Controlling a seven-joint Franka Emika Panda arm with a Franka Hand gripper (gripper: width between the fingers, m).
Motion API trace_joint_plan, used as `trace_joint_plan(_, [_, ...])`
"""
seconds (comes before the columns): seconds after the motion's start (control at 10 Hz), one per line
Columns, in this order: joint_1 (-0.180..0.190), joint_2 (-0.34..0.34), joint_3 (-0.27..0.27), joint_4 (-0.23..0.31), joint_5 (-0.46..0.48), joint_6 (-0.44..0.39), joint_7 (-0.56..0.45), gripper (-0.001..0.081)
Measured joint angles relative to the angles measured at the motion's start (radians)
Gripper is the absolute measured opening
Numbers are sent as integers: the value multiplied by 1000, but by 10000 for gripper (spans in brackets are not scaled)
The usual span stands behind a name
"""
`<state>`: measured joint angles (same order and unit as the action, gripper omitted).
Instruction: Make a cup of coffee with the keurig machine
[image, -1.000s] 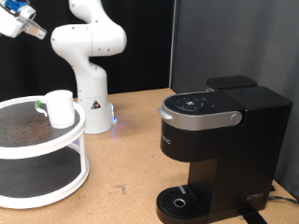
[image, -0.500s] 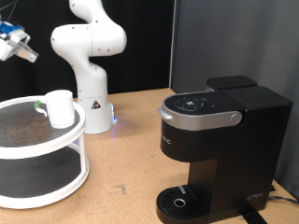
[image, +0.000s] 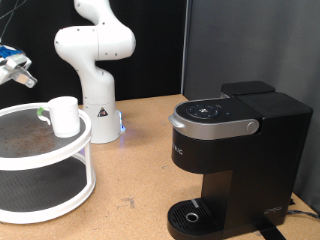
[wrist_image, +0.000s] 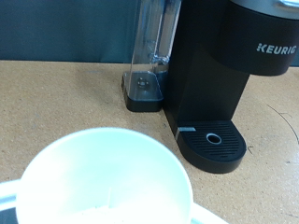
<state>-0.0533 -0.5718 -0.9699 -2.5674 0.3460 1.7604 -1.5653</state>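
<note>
The white cup stands on the top shelf of a round two-tier stand at the exterior view's left. My gripper hangs in the air above the stand, to the upper left of the cup and apart from it. The fingers do not show in the wrist view, where the cup's open mouth fills the foreground. The black keurig machine stands at the exterior view's right with its lid down and its round drip base bare. It also shows in the wrist view.
The white robot base stands behind the stand. The handle of the cup on the shelf has green on it. The machine's clear water tank shows in the wrist view. Bare wooden table lies between stand and machine.
My gripper has come down from the exterior view's top left corner towards the stand and the cup. The cup and the machine have not moved.
</note>
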Motion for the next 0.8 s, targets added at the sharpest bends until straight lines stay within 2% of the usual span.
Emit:
trace_joint_plan(0.3, [1, 2, -22, -12, 0, 15, -14, 3])
trace_joint_plan(0.7, [2, 0, -28, 42, 2, -102, -14, 3])
trace_joint_plan(0.8, [2, -2, -27, 53, 5, -110, -14, 3])
